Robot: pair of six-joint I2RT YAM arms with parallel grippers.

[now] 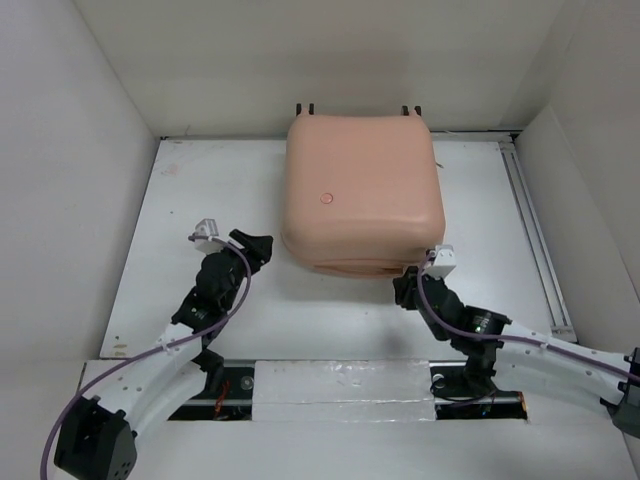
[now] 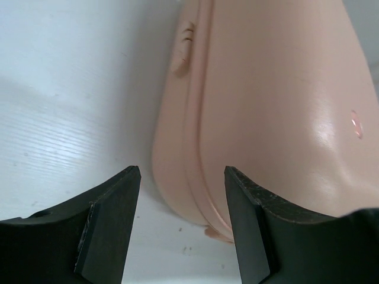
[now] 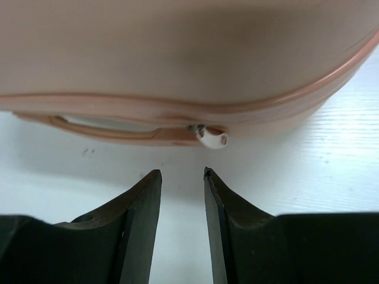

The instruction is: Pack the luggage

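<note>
While the closed luggage lies by the table's far edge, the left gripper and right gripper flank its near side, jaws parted, empty.

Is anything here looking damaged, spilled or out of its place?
Nothing stands out. The luggage lies flat and shut on the table, with no dents, cracks or spills in view. Only a small white tab, probably the zipper pull, sticks out of its near edge, just ahead of the right gripper.
</note>
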